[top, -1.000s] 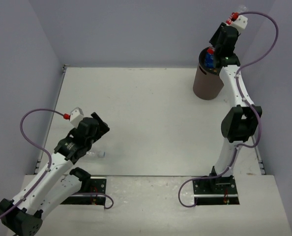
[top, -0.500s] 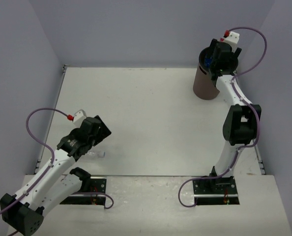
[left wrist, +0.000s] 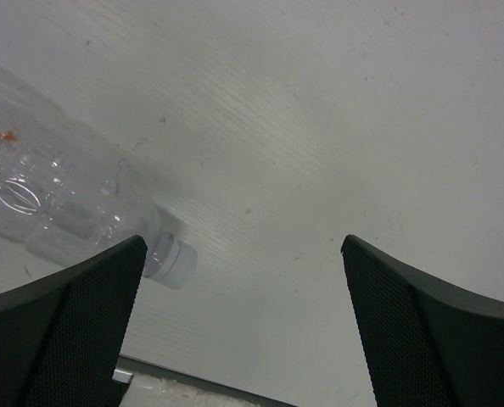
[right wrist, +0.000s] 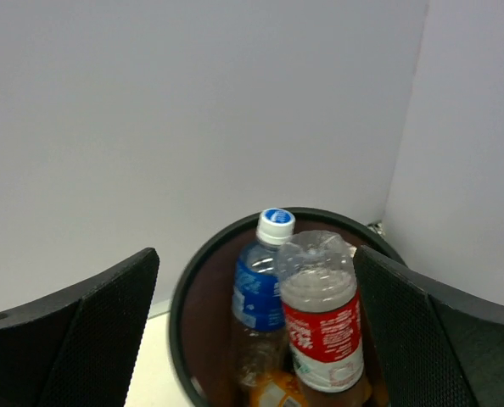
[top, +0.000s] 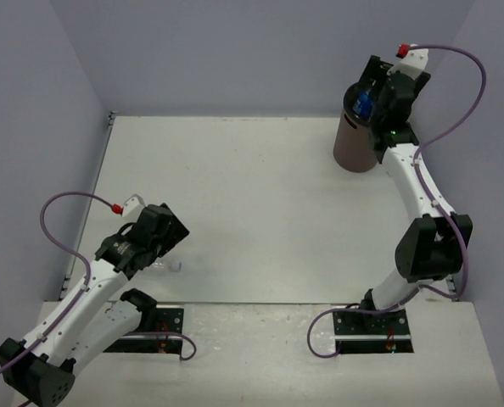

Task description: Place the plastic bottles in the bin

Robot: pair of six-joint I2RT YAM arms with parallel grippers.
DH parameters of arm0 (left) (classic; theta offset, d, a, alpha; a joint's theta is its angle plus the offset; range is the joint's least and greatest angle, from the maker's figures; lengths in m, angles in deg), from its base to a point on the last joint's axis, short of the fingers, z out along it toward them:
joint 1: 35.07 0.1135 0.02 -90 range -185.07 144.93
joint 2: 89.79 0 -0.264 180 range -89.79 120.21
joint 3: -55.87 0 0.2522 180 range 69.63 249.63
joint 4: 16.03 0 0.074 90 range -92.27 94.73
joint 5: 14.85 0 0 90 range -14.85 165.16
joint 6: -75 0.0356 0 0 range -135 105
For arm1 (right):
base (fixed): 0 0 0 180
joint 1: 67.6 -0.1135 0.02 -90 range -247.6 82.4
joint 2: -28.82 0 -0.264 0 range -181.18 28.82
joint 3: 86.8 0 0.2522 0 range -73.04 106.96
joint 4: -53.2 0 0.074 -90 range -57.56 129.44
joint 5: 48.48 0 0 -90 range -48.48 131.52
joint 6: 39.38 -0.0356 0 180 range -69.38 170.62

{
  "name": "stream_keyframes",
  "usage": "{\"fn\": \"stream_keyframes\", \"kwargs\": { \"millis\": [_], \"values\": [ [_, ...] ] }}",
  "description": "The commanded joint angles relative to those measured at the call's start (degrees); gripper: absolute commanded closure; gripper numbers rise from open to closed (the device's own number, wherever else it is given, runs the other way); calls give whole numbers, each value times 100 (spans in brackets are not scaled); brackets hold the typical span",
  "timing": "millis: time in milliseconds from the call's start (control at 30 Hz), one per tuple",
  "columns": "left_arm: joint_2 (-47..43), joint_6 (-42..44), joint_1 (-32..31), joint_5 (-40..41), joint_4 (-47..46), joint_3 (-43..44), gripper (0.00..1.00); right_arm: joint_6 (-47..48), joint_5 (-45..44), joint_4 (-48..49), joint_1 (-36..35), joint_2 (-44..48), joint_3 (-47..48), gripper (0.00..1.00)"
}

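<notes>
**Bottles in the bin, one on the surface**

The right wrist view looks into the bin (right wrist: 177, 305). It holds the blue-label bottle (right wrist: 256, 297) and the red-label bottle (right wrist: 324, 326) side by side, with an orange bottle (right wrist: 273, 394) below. The right tool (right wrist: 256, 253) hangs above, wide open and empty. In the left wrist view the plain clear bottle (left wrist: 57, 195) lies on the surface (left wrist: 362, 102) beside the left tool (left wrist: 242, 246), also wide open and empty.

I see only part of the clear bottle (left wrist: 57, 199). The left edge of the picture cuts it off, and a finger (left wrist: 65, 331) of my left gripper (left wrist: 243, 326) hides its near side. From above, only its cap (top: 175, 266) and part of its body show. In the bin (right wrist: 182, 292), an orange bottle (right wrist: 273, 394) is cut off by the bottom edge.
</notes>
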Motion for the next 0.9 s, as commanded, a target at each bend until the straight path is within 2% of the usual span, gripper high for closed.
{"fn": "stream_keyframes", "kwargs": {
  "millis": [0, 233, 333, 433, 533, 800, 867],
  "values": [
    [182, -785, 48, 65, 749, 103, 0, 102, 517, 607, -505, 870, -862, 1],
    [-104, -1955, 48, 424, 1461, -78, 0, -927, 1451, 817, -922, 1760, -1925, 1],
    [-288, -2274, 48, 686, 1642, -176, 0, -1005, 1623, 775, -960, 1985, -2188, 1],
    [-294, -2227, 89, 976, 1459, -293, 0, -821, 1484, 946, -964, 2234, -2568, 1],
    [-11, -2462, 108, 1155, 1425, -367, 0, -512, 1069, 689, -964, 2324, -2533, 1],
    [529, -3023, 163, 1386, 1522, -434, 0, -497, 1141, 677, -964, 2569, -2680, 1],
    [567, -2931, 209, 1447, 1203, -487, 0, -528, 1106, 649, -961, 2601, -2709, 1]
  ]
}}
